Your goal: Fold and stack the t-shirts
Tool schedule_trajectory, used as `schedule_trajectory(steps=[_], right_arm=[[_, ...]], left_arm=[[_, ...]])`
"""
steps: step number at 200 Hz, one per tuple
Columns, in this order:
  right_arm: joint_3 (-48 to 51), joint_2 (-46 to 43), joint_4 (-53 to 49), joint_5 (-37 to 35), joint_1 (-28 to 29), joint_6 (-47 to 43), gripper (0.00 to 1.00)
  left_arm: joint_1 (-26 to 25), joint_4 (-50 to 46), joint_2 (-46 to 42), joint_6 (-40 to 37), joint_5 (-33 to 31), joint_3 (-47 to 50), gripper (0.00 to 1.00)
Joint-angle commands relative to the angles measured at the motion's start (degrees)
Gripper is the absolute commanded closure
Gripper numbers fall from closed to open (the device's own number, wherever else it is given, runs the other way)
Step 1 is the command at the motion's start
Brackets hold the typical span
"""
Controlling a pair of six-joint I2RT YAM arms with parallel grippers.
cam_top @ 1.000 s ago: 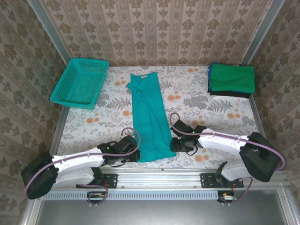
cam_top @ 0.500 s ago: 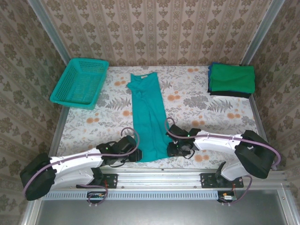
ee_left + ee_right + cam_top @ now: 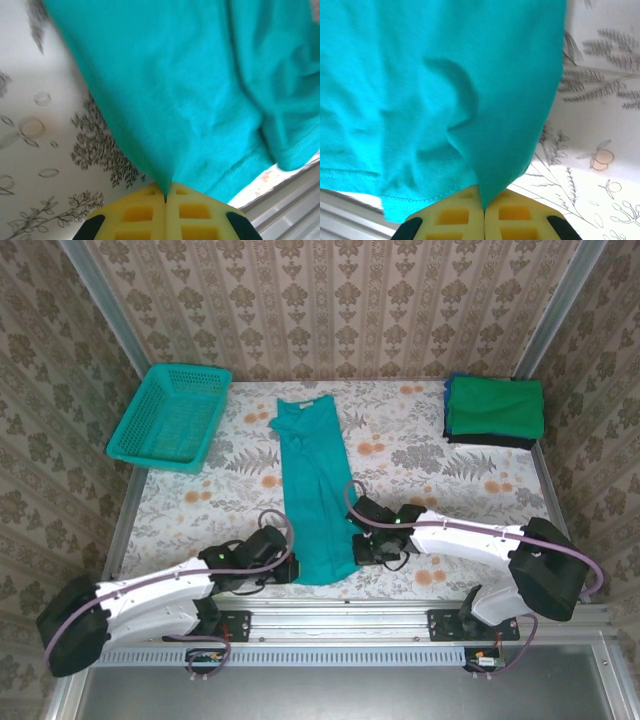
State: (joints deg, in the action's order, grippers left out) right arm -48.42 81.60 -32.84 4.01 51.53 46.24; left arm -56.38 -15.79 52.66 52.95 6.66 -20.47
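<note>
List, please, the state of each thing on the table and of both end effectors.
teal t-shirt: folded into a long strip, lying flat
folded t-shirts: stacked, far right corner, green on top
basket: upright, looks empty
left end effector: shut on teal t-shirt
right end effector: shut on teal t-shirt

— Any lettering legible anywhere?
— None. Pale tag [image 3: 309, 401] at the collar of the teal t-shirt [image 3: 315, 490], far too small to read from above.
— Up close, on the cloth?
— Plain teal in both wrist views, hem stitching and folds, no print to make out.
— On the folded stack [image 3: 494, 408] or the basket [image 3: 170, 418]?
— Nothing readable on either.
— On the counter [image 3: 440, 460]?
— Just flowers and leaves printed on the cover, no words or numbers.
</note>
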Motion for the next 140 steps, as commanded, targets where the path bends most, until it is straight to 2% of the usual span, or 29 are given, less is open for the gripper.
schedule_trajectory(steps=[1,34,86,140], right_arm=[[-6.1,-0.2,-3.8,-2.5,-1.6,-3.7,0.94],[-15.4,5.8,-4.7,-2.1,-7.1,-9.3,0.94],[-34.5,21.4,-4.4,1.5,-16.6,-16.7,0.94],[-55.2,38.4,-10.2,6.4,-23.0,-20.6,0.91]], left_arm=[[6.4,-4.1,-3.1,-5.6,1.7,-4.5,1.00],[18.5,-4.1,2.6,-14.1,6.6,-11.7,1.00],[33.4,-0.6,24.9,-23.9,15.7,-27.3,1.00],[40.4,-1.2,45.4,-28.3,22.8,-43.6,1.00]])
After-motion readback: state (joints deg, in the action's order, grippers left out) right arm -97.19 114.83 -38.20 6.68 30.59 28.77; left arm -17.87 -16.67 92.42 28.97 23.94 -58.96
